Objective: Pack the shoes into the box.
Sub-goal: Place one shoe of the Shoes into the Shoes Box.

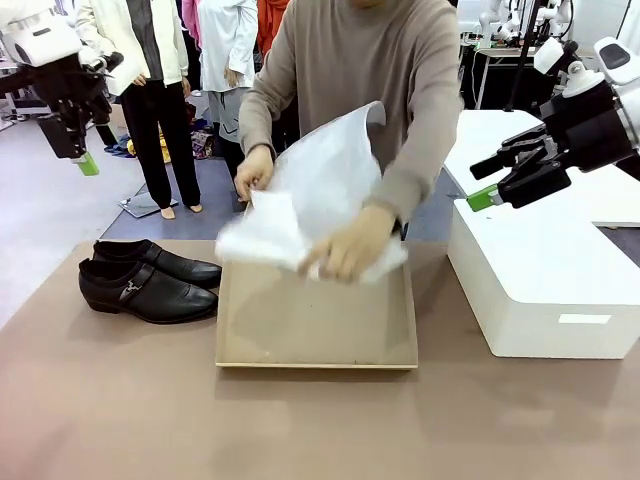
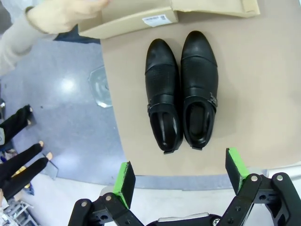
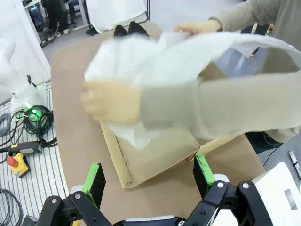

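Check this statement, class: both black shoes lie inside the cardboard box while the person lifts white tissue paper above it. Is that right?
No. The shoes stand on the table beside the box, not inside it, as the front view shows. The person does lift the tissue paper above it.

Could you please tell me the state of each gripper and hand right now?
Left gripper: open, empty.
Right gripper: open, empty.
Person's hands: holding white tissue paper over the box.
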Action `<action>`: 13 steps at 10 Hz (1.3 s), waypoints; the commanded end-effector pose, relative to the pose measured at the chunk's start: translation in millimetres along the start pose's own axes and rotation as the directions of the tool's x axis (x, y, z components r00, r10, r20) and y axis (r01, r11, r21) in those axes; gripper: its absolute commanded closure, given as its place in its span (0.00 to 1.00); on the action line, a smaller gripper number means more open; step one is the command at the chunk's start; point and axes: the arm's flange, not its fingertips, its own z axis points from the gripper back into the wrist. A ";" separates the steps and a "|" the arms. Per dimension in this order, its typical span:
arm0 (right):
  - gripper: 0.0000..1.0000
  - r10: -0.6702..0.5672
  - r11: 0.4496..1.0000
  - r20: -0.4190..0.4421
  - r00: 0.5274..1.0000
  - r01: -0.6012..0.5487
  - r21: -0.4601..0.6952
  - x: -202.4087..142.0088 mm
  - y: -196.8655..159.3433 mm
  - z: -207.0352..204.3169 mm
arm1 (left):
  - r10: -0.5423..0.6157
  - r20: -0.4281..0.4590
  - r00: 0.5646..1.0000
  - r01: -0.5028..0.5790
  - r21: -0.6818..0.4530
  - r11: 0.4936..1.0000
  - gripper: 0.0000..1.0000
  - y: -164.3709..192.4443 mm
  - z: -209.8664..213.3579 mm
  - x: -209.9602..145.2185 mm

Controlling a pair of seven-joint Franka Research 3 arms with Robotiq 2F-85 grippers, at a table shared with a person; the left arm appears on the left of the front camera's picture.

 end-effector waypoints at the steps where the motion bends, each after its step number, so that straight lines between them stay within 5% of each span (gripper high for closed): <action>1: 0.00 0.030 1.000 0.027 0.999 -0.030 0.003 -0.3 -3.7 -3.9 | -0.013 -0.059 0.998 0.014 0.002 1.000 0.00 17.5 -14.3 -3.7; 8: 0.00 0.030 1.000 0.027 0.999 -0.030 0.003 -0.3 -3.7 -3.9 | 0.036 -0.090 0.995 -0.037 -0.008 0.999 0.00 28.8 -85.1 -29.0; 13: 0.00 0.030 1.000 0.027 0.999 -0.030 0.003 -0.3 -3.7 -3.9 | 0.031 -0.075 0.997 -0.034 -0.030 0.999 0.00 31.1 -93.5 -33.0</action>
